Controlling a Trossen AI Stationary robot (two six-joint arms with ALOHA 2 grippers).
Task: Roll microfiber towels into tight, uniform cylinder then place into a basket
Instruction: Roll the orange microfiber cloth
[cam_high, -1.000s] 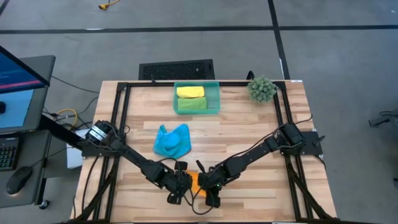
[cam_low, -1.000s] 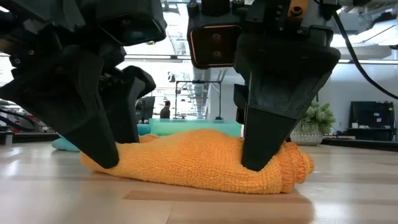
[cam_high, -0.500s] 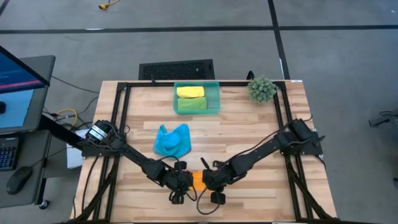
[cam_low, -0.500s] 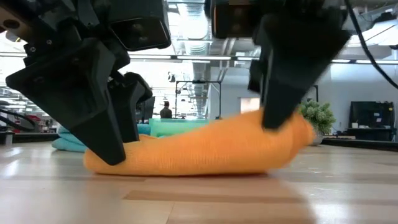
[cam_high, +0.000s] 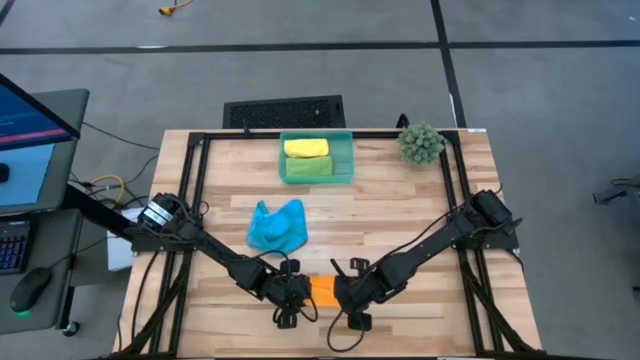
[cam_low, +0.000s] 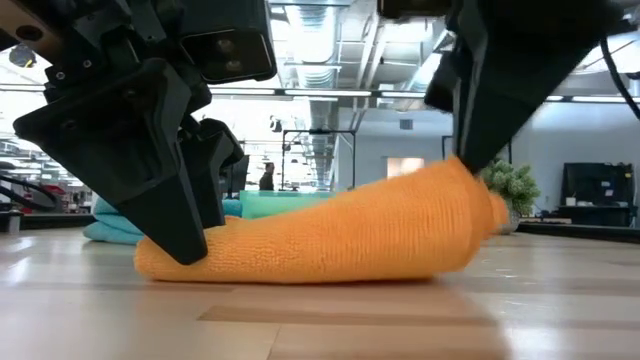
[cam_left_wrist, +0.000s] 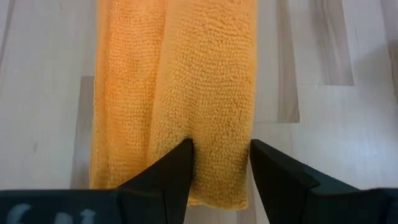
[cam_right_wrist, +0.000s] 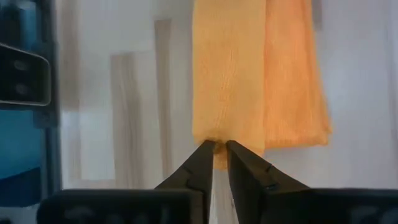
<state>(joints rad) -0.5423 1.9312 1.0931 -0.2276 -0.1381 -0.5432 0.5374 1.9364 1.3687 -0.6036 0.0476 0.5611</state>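
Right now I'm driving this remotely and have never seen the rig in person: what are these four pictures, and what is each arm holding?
You are looking at two dark robot arms working over a wooden table. One camera looks straight down, one sits at table-top height, and one rides on each wrist, looking past that arm's own fingers.

Near the table's front edge lies the orange towel, folded into a strip. The left gripper clamps one end of it, which rests on the wood. The right gripper pinches the other end by a thin edge, and that end is raised off the table, as the low view shows.

Further back lies the blue towel, crumpled and unrolled. Behind it the teal basket holds the rolled yellow towel and the green towel. A spiky plant ball sits at the far right corner.
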